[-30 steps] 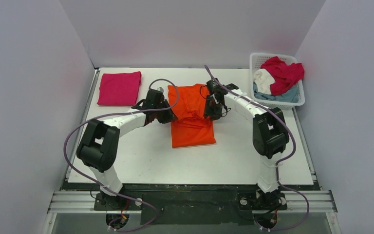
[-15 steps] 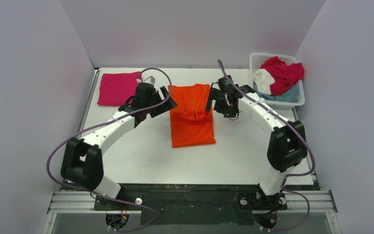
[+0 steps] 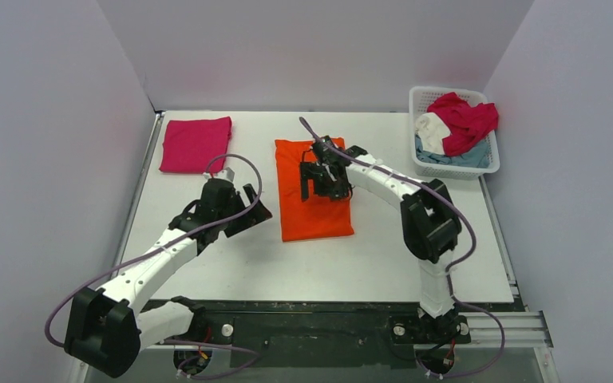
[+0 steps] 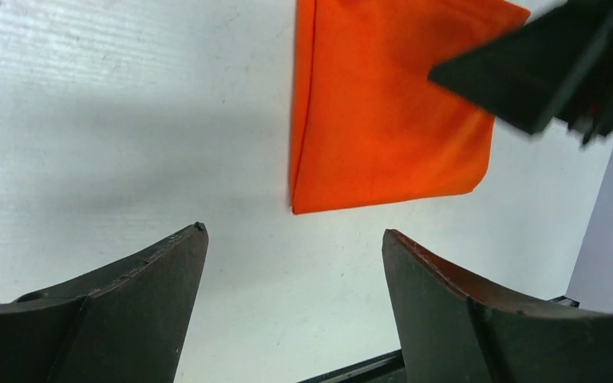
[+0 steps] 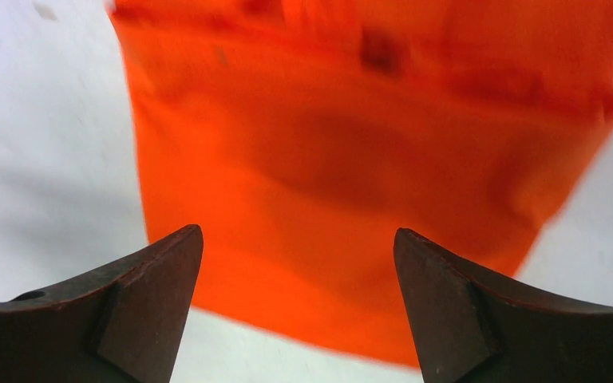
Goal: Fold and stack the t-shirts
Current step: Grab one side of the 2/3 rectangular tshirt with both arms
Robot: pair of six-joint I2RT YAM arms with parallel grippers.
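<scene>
Risking a snagged top layer and a sprung fold on the orange t-shirt (image 3: 317, 222) lying folded mid-way across the table (image 3: 391, 247), with the right gripper (image 5: 297, 231) hanging wide open right over it and the left gripper (image 4: 294, 231) gaping empty beside its near-left corner.

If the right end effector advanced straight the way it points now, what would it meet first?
Most likely the orange t-shirt: it fills the view ahead of the open right end effector, with nothing in front of it. How far off it lies is unclear.
</scene>
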